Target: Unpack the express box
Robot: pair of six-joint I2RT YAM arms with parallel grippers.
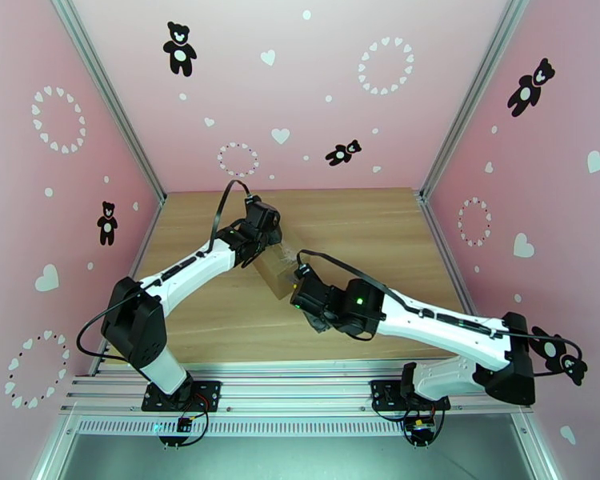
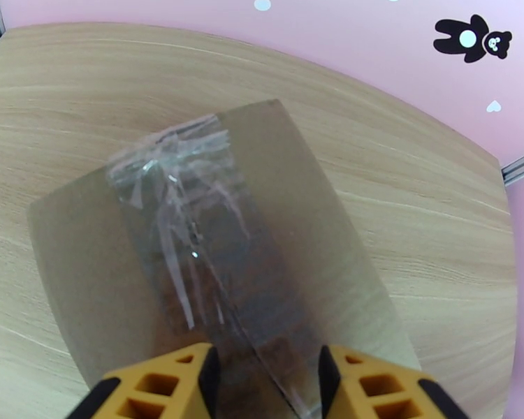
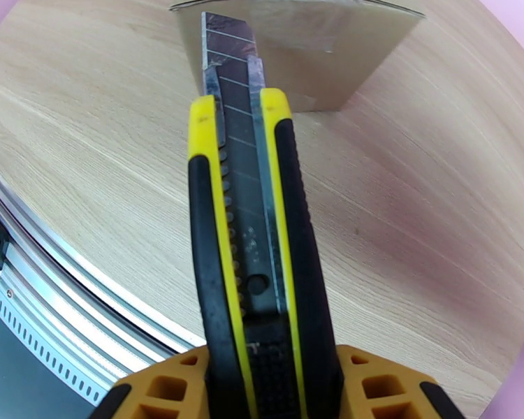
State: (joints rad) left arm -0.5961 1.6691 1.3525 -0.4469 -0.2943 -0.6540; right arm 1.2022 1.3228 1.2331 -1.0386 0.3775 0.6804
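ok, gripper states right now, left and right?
Left gripper: open, jaws apart over the express box top, not clamping it.
Right gripper: closed on the utility knife.

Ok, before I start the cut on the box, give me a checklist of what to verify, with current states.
1. Knife grip: ok. The right gripper is shut on the knife.
2. Blade out: ok. The blade is extended, pointing at the near end of the box.
3. Blade on the tape: cannot tell. Its tip overlaps the box edge; contact is unclear.
4. Box steadied: cannot tell. The left gripper sits over the taped top, fingers apart; pressing is unclear.
5. Tape uncut: ok. Wrinkled, no slit visible.
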